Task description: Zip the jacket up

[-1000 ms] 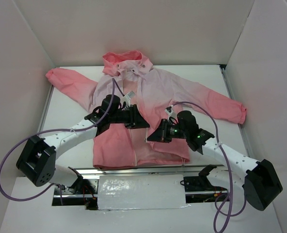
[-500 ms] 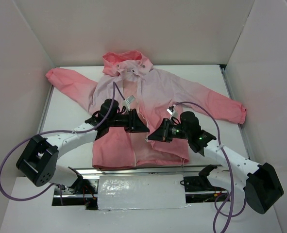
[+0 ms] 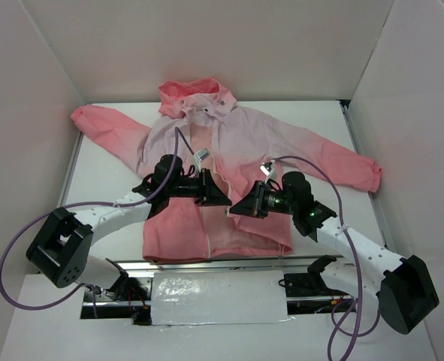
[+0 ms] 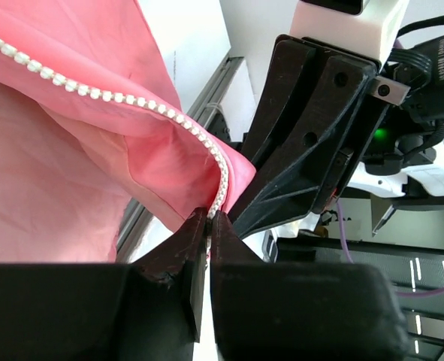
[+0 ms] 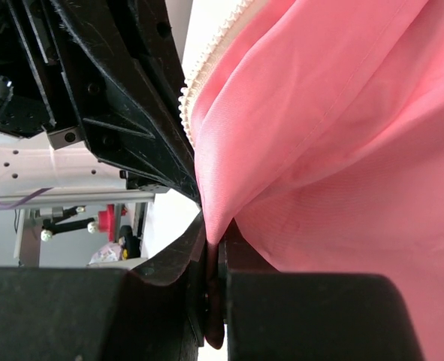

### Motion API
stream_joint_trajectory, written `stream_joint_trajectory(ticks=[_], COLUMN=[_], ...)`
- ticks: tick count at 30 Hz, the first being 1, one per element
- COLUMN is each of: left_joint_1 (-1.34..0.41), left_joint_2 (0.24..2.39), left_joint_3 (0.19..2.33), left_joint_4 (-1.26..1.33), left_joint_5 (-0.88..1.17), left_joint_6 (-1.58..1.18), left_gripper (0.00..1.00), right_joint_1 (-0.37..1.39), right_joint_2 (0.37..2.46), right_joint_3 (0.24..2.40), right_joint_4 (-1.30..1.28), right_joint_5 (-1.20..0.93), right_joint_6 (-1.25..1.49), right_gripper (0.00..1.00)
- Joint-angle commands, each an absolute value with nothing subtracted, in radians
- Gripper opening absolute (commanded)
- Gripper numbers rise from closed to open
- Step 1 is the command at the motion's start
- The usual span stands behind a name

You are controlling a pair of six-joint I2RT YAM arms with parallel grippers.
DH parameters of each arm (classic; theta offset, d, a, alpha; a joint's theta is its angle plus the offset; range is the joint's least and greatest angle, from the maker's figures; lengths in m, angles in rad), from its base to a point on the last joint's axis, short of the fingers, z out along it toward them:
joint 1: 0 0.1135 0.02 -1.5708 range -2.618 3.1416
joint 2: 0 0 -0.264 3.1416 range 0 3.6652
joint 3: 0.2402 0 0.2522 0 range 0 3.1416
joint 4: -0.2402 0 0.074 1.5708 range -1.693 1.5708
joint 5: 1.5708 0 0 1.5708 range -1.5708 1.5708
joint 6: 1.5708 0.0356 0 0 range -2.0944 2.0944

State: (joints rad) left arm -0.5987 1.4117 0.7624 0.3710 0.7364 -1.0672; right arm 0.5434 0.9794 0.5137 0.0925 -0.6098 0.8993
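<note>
The pink jacket (image 3: 244,139) lies flat on the white table, hood at the far end and coral hem near the arms. Its white zipper (image 4: 116,98) runs down the open front edge. My left gripper (image 3: 222,198) is shut on the zipper edge just above the hem; the left wrist view shows the white teeth pinched at the tips (image 4: 209,219). My right gripper (image 3: 235,210) is close beside it and shut on a fold of the coral front panel (image 5: 342,150), with cloth squeezed between its tips (image 5: 214,239). The two grippers almost touch.
White walls (image 3: 41,90) enclose the table on three sides. A metal rail (image 3: 206,263) runs along the near edge, with a foil-covered panel (image 3: 218,297) below it. Purple cables (image 3: 11,248) loop from both arms.
Both grippers have stayed close together over the lower front of the jacket. The left moved slightly toward the near edge and the right barely moved, each still holding its cloth.
</note>
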Motion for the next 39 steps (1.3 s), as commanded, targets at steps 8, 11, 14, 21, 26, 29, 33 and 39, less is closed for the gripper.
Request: stream_joint_trajectory(ticks=[8, 11, 14, 21, 26, 29, 33, 39], left_joint_1=[-0.597, -0.597, -0.597, -0.597, -0.597, -0.597, -0.598, -0.598], left_joint_2=[1.408, 1.384, 1.373, 1.373, 1.365, 1.365, 1.367, 1.359], left_joint_3=[0.765, 0.808, 0.85, 0.867, 0.867, 0.859, 0.847, 0.847], left_joint_4=[0.477, 0.344, 0.241, 0.23, 0.229, 0.244, 0.29, 0.29], left_joint_5=[0.767, 0.717, 0.678, 0.672, 0.67, 0.676, 0.689, 0.683], left_joint_6=[-1.098, -1.033, -0.985, -0.989, -0.991, -1.005, -1.037, -1.037], left_gripper=[0.0, 0.0, 0.0, 0.0, 0.0, 0.0, 0.0, 0.0], right_joint_1=[0.537, 0.535, 0.537, 0.537, 0.538, 0.538, 0.537, 0.538], right_joint_2=[0.945, 0.93, 0.925, 0.936, 0.94, 0.945, 0.974, 1.0], right_joint_3=[0.525, 0.566, 0.626, 0.614, 0.592, 0.594, 0.586, 0.568], right_joint_4=[0.105, 0.031, -0.07, -0.006, 0.026, 0.026, 0.066, 0.12], right_joint_5=[-0.637, -0.629, -0.6, -0.656, -0.655, -0.647, -0.664, -0.67], right_joint_6=[0.856, 0.778, 0.701, 0.731, 0.759, 0.759, 0.787, 0.822], right_gripper=[0.3, 0.5, 0.55, 0.35, 0.37, 0.4, 0.45, 0.38])
